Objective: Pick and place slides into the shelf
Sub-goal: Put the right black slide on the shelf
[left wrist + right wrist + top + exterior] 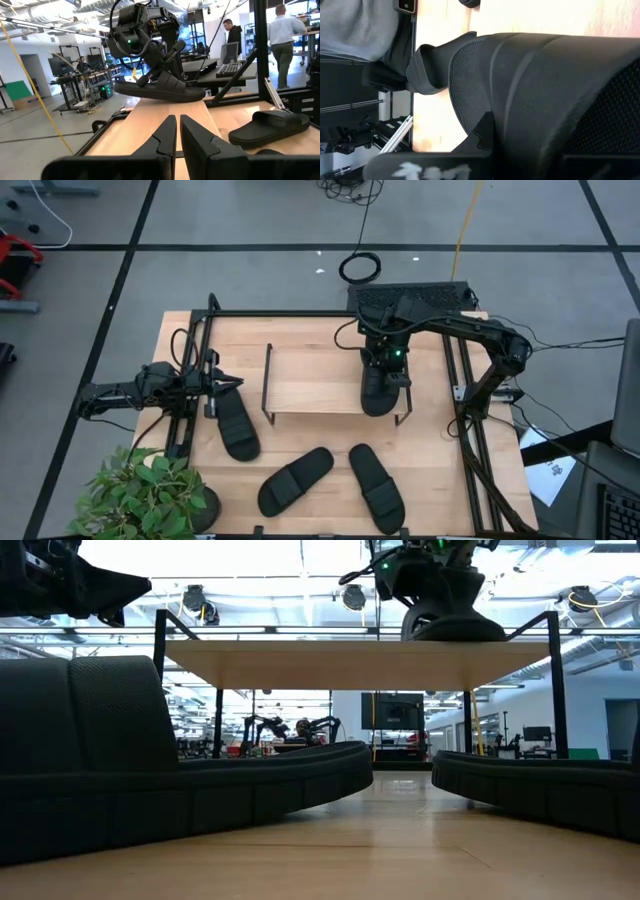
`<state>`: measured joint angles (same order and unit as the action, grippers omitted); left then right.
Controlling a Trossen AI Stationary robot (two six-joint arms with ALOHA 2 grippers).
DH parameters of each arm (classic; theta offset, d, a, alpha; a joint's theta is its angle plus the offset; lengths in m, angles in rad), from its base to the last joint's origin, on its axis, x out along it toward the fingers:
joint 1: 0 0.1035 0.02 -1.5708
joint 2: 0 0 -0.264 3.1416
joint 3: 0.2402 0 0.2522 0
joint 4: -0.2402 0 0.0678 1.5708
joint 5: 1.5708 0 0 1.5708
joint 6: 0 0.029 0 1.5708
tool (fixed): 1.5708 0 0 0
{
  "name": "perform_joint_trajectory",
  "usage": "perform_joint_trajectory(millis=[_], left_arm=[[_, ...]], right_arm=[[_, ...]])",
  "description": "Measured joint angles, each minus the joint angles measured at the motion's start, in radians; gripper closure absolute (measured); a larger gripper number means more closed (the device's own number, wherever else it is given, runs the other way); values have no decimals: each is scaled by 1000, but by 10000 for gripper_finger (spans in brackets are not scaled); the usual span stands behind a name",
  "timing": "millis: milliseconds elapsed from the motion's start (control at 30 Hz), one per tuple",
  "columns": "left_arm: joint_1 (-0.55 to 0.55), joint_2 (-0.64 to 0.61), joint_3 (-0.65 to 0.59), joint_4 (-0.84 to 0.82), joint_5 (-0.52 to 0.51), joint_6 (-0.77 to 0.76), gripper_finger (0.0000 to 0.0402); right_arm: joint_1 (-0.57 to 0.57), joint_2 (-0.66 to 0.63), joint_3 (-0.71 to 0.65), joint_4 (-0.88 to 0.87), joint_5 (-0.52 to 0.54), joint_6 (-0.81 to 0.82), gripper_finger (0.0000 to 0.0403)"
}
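The shelf [320,375] stands mid-table, a light wood plank on thin black wire sides. My right gripper [385,360] is over the shelf's right end, shut on one black slide [379,390], which the left wrist view shows as the slide [160,90]. Three more slides lie sole-down on the table: one [237,425] near my left gripper, two [295,480] [377,485] toward the near edge. My left gripper [225,385] hovers shut at the table's left, above the nearest slide and touching nothing. My right gripper holds the slide by its ribbed strap [167,77], coming from above with the fingers pointing down. The slide lies roughly level over the plank's right end [455,628]. Whether its sole rests on the plank or hangs just above it, I cannot tell.
A large black frame [190,380] runs along the table's left, far and right sides. A potted plant [150,495] sits at the near left corner. Bare wood lies under the shelf [350,840] and between the slides. People stand in the room beyond [282,35].
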<state>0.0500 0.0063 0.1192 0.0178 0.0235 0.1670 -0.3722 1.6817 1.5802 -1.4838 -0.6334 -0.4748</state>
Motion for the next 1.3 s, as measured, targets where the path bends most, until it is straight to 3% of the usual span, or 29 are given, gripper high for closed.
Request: perform_joint_trajectory(millis=[367, 1300], left_arm=[[0, 0, 0, 0, 0, 4, 369], [0, 0, 0, -23, 0, 14, 369]], right_arm=[[0, 0, -25, -8, -12, -9, 399], [1, 2, -27, -30, -184, 14, 399]])
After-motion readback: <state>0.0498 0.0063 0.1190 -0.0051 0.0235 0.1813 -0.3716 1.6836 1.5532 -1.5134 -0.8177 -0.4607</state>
